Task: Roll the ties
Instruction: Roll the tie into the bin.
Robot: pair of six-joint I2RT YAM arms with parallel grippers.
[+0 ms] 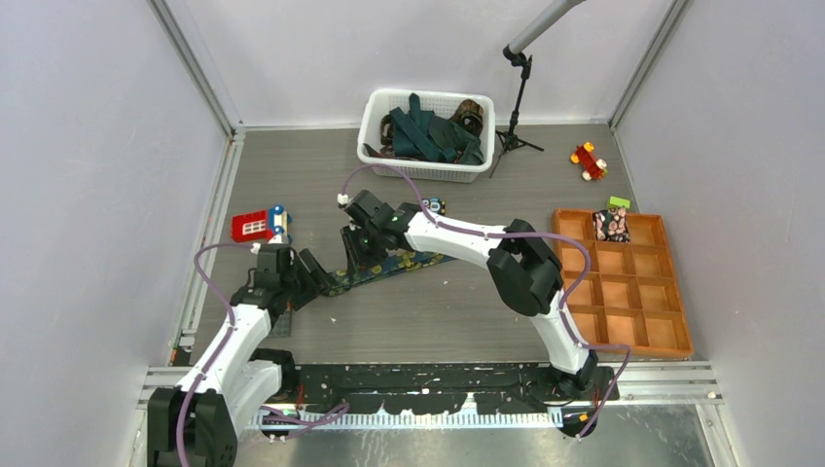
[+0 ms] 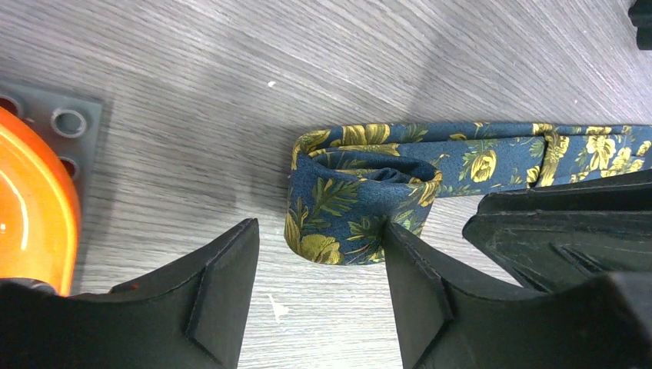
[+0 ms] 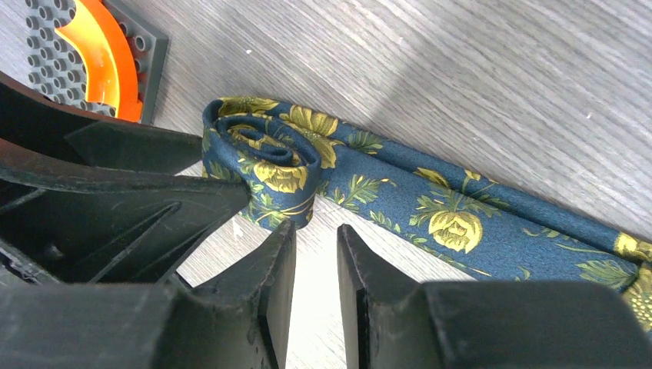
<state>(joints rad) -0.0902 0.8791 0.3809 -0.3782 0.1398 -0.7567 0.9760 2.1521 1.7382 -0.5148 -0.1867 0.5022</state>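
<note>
Navy tie (image 2: 354,215) on bench (image 2: 231,92): rolled end just ahead of my left tool (image 2: 319,231), jaws spread, touching one finger. Unrolled length runs off to its right. Right tool (image 3: 317,229), narrow gap, empty, just short of the rolled end.

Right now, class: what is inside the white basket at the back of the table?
The white basket holds a heap of ties, dark teal and brown-patterned. Its floor and anything beneath the heap are covered.
</note>
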